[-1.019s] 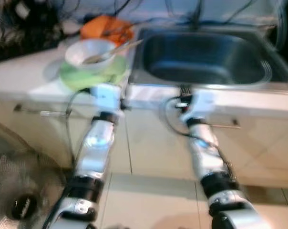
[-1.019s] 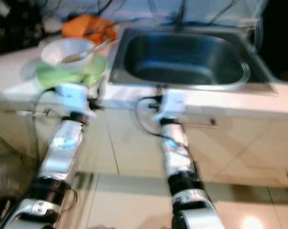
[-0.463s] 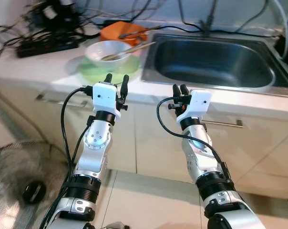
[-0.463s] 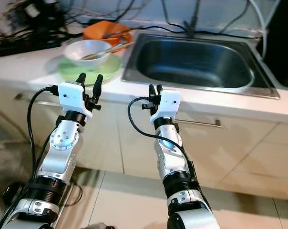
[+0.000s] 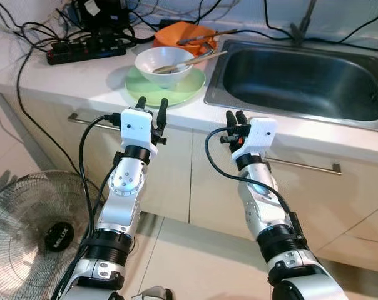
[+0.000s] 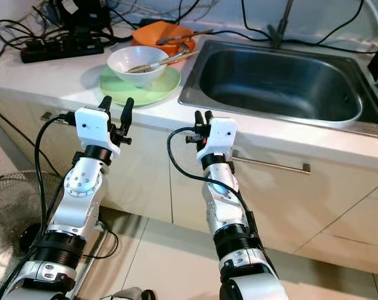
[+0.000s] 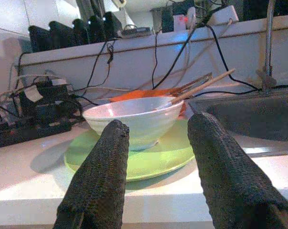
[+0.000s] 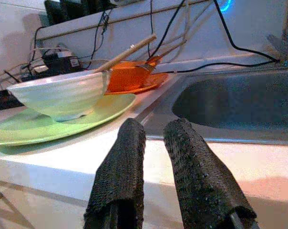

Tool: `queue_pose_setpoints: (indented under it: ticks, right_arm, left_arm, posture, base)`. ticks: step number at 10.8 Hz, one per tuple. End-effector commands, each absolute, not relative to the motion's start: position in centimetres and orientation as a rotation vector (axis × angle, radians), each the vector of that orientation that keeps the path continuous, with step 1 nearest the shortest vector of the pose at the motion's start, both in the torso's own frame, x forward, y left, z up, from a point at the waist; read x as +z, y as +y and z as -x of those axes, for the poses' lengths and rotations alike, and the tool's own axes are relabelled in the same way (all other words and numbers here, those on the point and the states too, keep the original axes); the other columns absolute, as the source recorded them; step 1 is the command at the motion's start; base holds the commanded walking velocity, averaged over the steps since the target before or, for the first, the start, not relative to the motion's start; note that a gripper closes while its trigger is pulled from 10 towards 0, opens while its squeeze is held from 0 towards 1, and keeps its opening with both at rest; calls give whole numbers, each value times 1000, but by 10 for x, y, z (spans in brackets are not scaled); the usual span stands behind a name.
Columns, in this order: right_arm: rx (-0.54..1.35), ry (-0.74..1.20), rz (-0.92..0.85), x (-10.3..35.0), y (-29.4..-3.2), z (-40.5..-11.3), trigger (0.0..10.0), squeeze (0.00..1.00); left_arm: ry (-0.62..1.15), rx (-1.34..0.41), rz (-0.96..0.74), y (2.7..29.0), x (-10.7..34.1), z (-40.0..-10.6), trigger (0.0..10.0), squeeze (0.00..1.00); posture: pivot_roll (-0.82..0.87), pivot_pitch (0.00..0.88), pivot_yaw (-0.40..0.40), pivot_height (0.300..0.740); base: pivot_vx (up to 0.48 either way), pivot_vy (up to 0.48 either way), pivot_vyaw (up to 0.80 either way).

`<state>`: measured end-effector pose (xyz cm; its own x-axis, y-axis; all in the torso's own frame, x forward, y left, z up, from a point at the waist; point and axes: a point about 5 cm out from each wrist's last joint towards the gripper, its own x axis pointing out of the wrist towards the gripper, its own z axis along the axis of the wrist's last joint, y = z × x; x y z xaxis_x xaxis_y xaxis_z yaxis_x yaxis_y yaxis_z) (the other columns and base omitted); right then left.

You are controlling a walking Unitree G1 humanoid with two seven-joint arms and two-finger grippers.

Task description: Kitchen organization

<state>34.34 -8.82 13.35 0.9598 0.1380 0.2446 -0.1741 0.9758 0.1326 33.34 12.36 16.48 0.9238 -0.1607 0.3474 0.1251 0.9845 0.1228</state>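
Nearest, a round wire fan (image 5: 32, 234) lies on the tiled floor (image 5: 189, 262) by the robot's left side, leaving bare tile in front of the cabinet doors. Both arms are raised in front of the desk's (image 5: 64, 78) front edge, short of it, apart from everything on top. The left claw (image 5: 151, 105) has its 2 fingers spread, tips above the level of the edge and lined up with the green plate (image 5: 148, 90); in the left wrist view the bowl sits framed in the gap between the fingers (image 7: 106, 176). The right claw (image 5: 234, 117) has its 2 fingers nearly pressed together with only a thin slit between them, holding nothing, in front of the strip of desk at the sink's near left corner.

On the desk, the green plate lies close to the front edge, with a narrow white margin before the drop. A white bowl (image 5: 164, 62) stands on it, upright, with chopsticks (image 5: 195, 59) resting inside and sticking out over the rim toward the sink (image 5: 301, 81). The steel sink lies just beside the plate on the right, its basin deep and dark. Behind the bowl sits an orange dish (image 5: 186, 34) with utensils on it. Farther left, a black power strip (image 5: 86, 51) and tangled cables (image 5: 26, 25) crowd the back of the desk.
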Motion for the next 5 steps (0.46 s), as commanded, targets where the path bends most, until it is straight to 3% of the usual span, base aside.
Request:
queue_pose_setpoints:
  ticks: [1,3,5]
  right_arm:
    - [151,-248,-165,137,-90,-345,10000,0]
    - [150,-248,-177,138,-90,-345,10000,0]
    - [150,-268,-173,140,-90,-344,10000,0]
  left_arm:
    - [-358,-149,-105,123,165,-333,10000,0]
    - [-360,-149,-106,123,165,-333,10000,0]
    - [-365,-149,-106,123,165,-333,10000,0]
  posture:
    - [44,29,28,740]
    - [45,28,27,740]
    - [46,29,27,740]
  base:
    - [0,0,0]
    - [120,0,-666]
    - [261,0,0]
